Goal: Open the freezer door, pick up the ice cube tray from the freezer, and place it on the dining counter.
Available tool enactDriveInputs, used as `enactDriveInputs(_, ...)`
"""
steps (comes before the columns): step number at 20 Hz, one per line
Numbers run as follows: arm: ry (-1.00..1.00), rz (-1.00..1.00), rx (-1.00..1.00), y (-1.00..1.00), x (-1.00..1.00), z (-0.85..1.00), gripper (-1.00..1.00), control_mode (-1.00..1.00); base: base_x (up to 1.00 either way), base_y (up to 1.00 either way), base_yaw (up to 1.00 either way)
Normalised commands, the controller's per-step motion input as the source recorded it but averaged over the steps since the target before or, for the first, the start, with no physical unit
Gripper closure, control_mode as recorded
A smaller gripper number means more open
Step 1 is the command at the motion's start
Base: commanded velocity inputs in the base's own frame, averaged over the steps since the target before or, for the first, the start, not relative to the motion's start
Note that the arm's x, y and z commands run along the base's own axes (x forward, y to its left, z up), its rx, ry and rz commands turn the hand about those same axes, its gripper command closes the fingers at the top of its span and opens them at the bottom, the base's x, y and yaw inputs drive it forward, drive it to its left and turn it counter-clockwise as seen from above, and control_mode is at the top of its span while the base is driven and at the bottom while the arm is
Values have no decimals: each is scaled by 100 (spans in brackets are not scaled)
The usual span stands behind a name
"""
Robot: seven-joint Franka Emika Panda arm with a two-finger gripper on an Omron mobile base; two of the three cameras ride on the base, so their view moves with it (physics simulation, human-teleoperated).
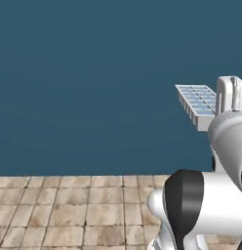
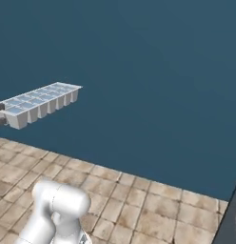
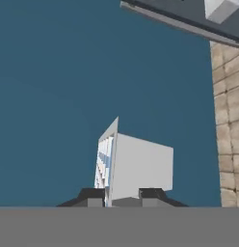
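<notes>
so the small flat white-grey ice cube tray with the grid of pale blue cells [image 1: 197,103] is up in the air, out over the tan stone-tile floor [image 1: 69,210] in front of a plain dark blue wall [image 1: 84,73]; it's not resting on anything, and there's no dining counter in sight, so i'd say we're mid-carry and the base has to find that counter first.

the relation that matters: the tray's long axis runs straight out from the end effector [image 3: 122,197], so it's gripped at one short end and the rest sticks out ahead like a diving board; the end effector is clenched on that near end, one dark fingertip [image 3: 92,194] on each side of it.

views differ a lot; the left base one has the tray half tucked behind the white arm [image 1: 225,141], the right base one shows its whole length, roughly level [image 2: 40,102], and the hand one only gives the blank end wall [image 3: 140,166] plus a sliver of cells; whoever sets it down should mind that overhang, i reckon.
</notes>
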Motion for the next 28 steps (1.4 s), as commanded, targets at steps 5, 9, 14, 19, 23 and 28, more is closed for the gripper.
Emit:
enactDriveInputs(5,0,0,0,0,0,0,100,100,-28,33,75)
enactDriveInputs(9,0,0,0,0,0,0,100,100,-28,35,75)
enactDriveInputs(14,0,0,0,0,0,0,100,100,-18,42,76)
enactDriveInputs(19,0,0,0,0,0,0,100,100,-16,46,75)
enactDriveInputs(23,0,0,0,0,0,0,100,100,-22,52,75)
enactDriveInputs(28,0,0,0,0,0,0,100,100,-26,62,72)
